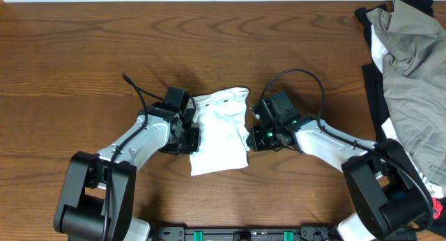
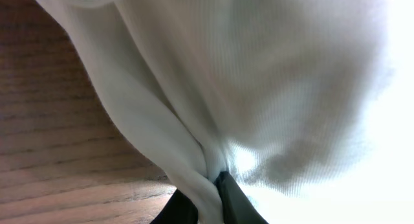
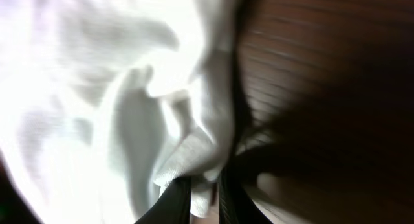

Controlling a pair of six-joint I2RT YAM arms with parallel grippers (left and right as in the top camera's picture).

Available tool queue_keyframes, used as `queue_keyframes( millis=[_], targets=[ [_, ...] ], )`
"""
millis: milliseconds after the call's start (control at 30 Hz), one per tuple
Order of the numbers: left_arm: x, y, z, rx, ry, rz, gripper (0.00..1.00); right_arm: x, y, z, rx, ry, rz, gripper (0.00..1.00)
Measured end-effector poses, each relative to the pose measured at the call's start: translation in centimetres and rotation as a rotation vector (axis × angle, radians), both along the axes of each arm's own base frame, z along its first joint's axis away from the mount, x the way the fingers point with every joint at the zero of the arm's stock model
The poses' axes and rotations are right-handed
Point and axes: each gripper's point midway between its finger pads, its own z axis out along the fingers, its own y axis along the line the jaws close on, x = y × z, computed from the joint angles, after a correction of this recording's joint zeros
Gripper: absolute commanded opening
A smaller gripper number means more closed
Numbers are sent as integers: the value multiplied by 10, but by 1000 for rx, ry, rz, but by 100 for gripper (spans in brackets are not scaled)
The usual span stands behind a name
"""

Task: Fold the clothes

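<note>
The clothes, a white T-shirt [image 1: 219, 129], lie folded into a narrow bundle at the table's middle, between both arms. My left gripper [image 1: 191, 129] is shut on the shirt's left edge. In the left wrist view white fabric [image 2: 259, 88] fills most of the frame and a fold runs down between the dark fingers [image 2: 239, 201]. My right gripper [image 1: 252, 129] is shut on the shirt's right edge. In the right wrist view a bunched white hem [image 3: 187, 153] sits pinched between the fingers [image 3: 171, 201]. No print shows.
A heap of other garments, olive-grey [image 1: 411, 67] over black [image 1: 373, 81], lies at the table's right edge. Bare brown wood [image 1: 83, 60] surrounds the shirt. The arm bases stand at the front edge.
</note>
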Motion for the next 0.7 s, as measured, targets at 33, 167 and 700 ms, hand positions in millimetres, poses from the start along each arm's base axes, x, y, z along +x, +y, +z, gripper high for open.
queue_keyframes(
  millis=[33,167,700],
  targets=[
    [0,0,0,0,0,0,12,0,4,2,24,0,10,15],
    [0,0,0,0,0,0,12,0,17,11,106,-14,50,15],
    [0,0,0,3,0,4,13,-7,41,35,284,-30,164,26]
  ],
)
